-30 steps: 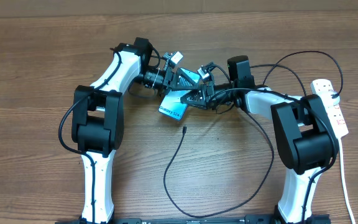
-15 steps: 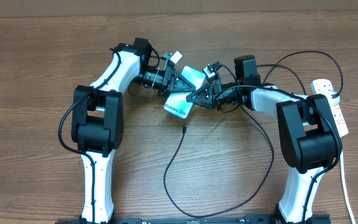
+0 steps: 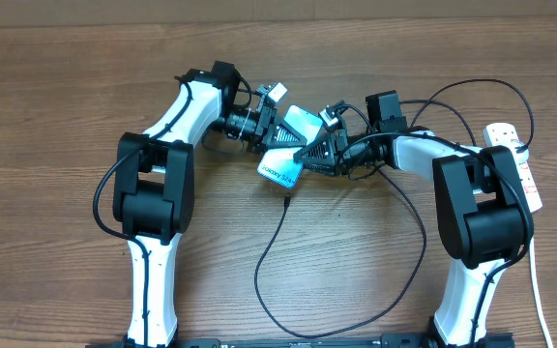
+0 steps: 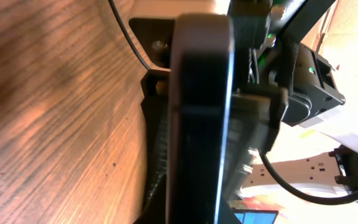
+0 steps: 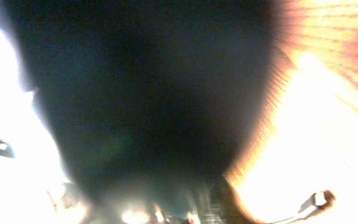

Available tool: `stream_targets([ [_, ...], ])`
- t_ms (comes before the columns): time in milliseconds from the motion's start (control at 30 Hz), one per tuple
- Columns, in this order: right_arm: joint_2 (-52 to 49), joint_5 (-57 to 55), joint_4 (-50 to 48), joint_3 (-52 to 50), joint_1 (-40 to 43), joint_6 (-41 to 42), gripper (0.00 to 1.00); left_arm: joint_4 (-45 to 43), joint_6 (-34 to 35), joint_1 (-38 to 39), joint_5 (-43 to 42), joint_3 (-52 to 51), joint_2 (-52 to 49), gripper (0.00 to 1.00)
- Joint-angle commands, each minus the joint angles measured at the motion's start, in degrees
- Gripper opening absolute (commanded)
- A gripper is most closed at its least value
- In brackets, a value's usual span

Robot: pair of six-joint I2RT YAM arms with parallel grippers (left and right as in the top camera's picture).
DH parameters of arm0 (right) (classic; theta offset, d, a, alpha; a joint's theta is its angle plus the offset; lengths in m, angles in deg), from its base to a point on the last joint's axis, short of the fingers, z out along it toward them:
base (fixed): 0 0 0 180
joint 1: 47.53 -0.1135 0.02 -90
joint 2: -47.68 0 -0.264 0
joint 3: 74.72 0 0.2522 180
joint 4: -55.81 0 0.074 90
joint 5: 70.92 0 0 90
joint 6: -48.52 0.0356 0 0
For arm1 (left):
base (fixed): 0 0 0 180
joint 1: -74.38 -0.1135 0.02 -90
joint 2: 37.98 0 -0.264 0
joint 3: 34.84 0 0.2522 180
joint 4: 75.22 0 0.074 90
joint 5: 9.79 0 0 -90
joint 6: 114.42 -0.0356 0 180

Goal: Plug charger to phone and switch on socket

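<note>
The phone (image 3: 286, 153), blue-teal with dark lettering at its lower end, hangs tilted above the table's middle. My left gripper (image 3: 275, 133) is shut on its upper left end; in the left wrist view the phone (image 4: 201, 124) stands edge-on between the fingers. My right gripper (image 3: 313, 155) sits against the phone's right side, and its own view is a dark blur, so its jaws are unreadable. The charger (image 3: 269, 256) loops over the table, its tip (image 3: 286, 202) lying free just below the phone. The socket (image 3: 516, 166) lies at the far right.
The charger's cable runs from its loop near the front edge up past my right arm (image 3: 472, 208) toward the socket. The socket's white cord (image 3: 538, 280) trails down the right edge. My left arm (image 3: 153, 193) stands at the left.
My left gripper has shut on the phone's upper end. The phone has shifted slightly right and down, toward the charger's tip. My right gripper has stayed at the phone's right side.
</note>
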Motion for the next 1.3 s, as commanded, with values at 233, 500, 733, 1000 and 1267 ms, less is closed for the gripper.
stream_targets([
  [233,2.62,-0.81,0.33,1.22,-0.48,1.68,0.63,-1.99,8.79,-2.86,-1.49,0.39,0.92,0.04],
  [500,3.5,-7.13,1.68,1.22,-5.16,5.2,0.58,-4.17,19.02,-4.44,-1.49,0.39,0.92,0.04],
  [733,3.5,-7.63,-7.39,1.22,-6.67,14.67,0.53,-4.2,19.02,-3.65,-1.46,0.39,0.92,0.04],
  [1000,3.5,-7.61,-13.81,1.22,-7.08,21.44,0.38,-4.81,19.02,-3.61,-1.46,0.39,0.92,0.04],
  [1267,3.5,-7.63,-13.84,1.22,-9.44,21.4,0.25,-4.98,19.02,-3.52,-1.49,0.39,0.92,0.05],
])
